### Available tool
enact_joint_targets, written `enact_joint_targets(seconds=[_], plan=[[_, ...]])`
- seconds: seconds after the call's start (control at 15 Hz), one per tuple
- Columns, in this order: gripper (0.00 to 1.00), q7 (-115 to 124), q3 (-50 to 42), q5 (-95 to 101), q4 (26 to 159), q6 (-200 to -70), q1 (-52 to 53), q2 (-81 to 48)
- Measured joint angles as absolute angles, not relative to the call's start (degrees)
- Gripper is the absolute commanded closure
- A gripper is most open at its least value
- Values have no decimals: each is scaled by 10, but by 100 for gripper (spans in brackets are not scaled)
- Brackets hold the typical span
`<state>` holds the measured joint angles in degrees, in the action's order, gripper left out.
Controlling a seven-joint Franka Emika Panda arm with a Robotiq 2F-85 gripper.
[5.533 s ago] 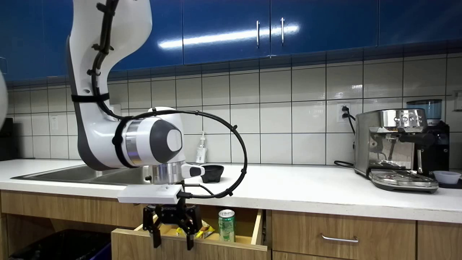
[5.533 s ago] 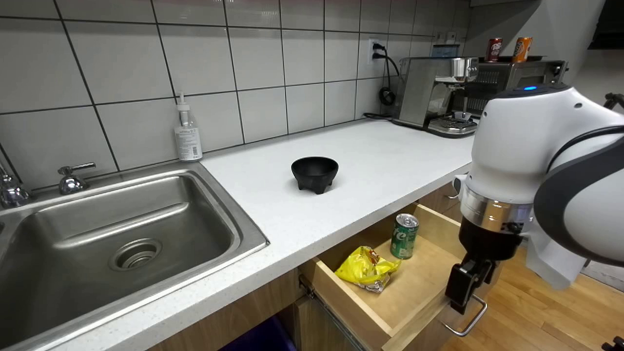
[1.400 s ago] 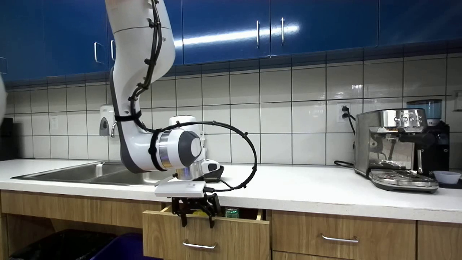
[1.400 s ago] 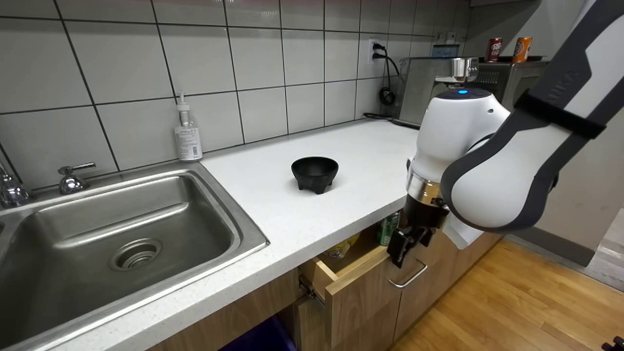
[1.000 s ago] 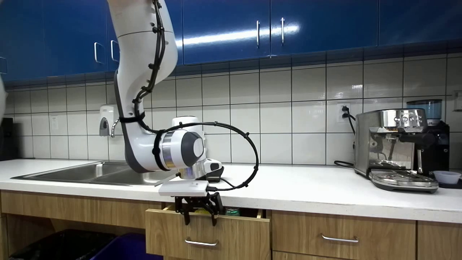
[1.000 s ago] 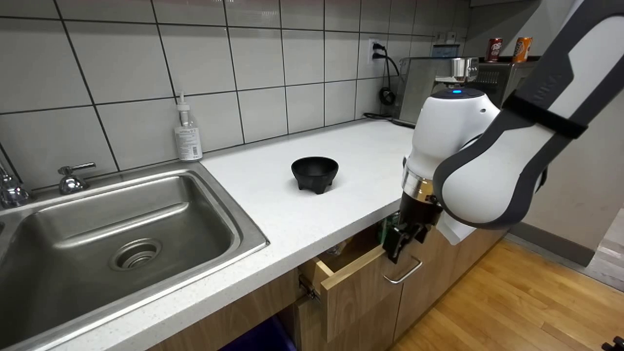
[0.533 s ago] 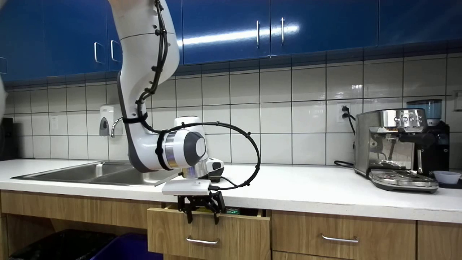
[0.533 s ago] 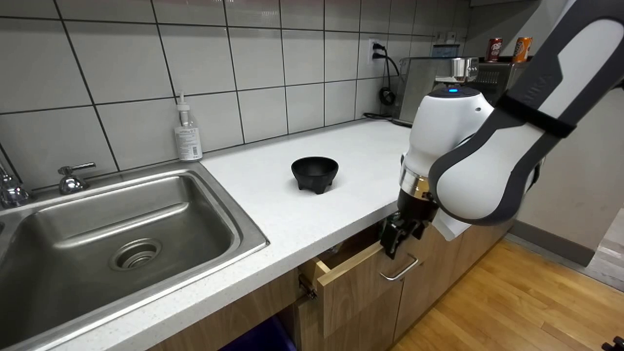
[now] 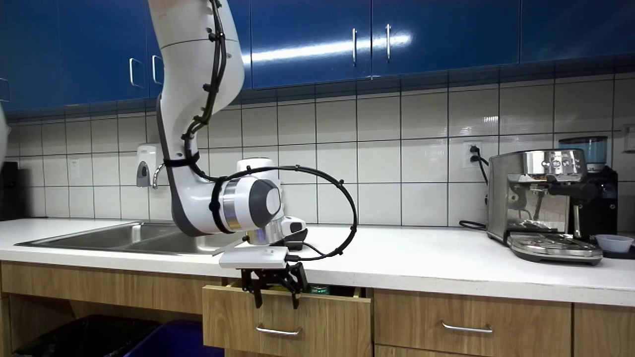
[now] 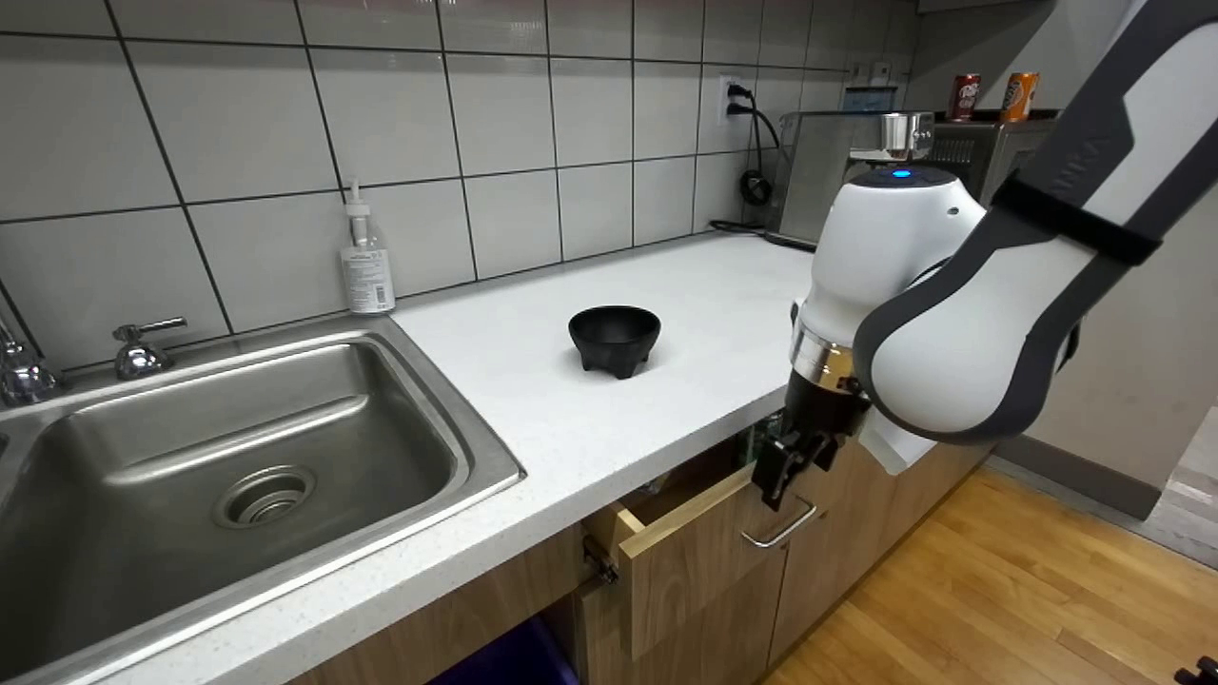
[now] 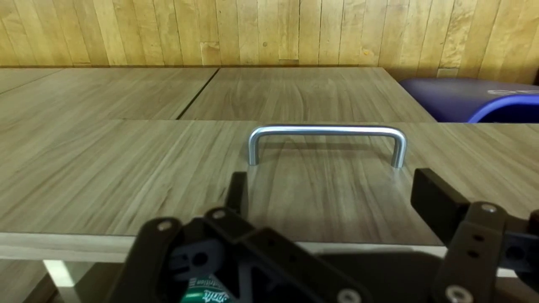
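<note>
My gripper (image 9: 277,303) is open with nothing between its fingers. It points down at the upper edge of a wooden drawer front (image 9: 332,322); whether it touches is hard to tell. In the wrist view the fingertips (image 11: 238,191) stand wide apart over the drawer front (image 11: 126,181), above its metal handle (image 11: 327,130). The handle also shows in both exterior views (image 9: 278,330) (image 10: 780,528). The drawer is partly open. Inside, the top of a green can (image 9: 320,289) shows, and its label shows in the wrist view (image 11: 206,292). A yellow bag is mostly hidden.
The white counter (image 10: 533,409) overhangs the drawer. A black bowl (image 10: 615,338) stands on it, with a sink (image 10: 266,428) and a soap bottle (image 10: 367,271) nearby. A coffee machine (image 9: 540,203) stands farther along. A purple bin (image 9: 178,339) is beside the drawer.
Over the earlier frames the drawer slid inward from wide open, with my open gripper moving along. In the last half second the gripper shifted slightly back outward while the drawer stayed still.
</note>
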<state>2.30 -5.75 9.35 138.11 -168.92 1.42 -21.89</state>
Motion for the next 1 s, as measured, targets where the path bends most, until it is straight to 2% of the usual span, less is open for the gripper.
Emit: enact_joint_targets(seconds=[1.0], plan=[[0, 2, -48, 74, 1504, -1665, 14, -14]])
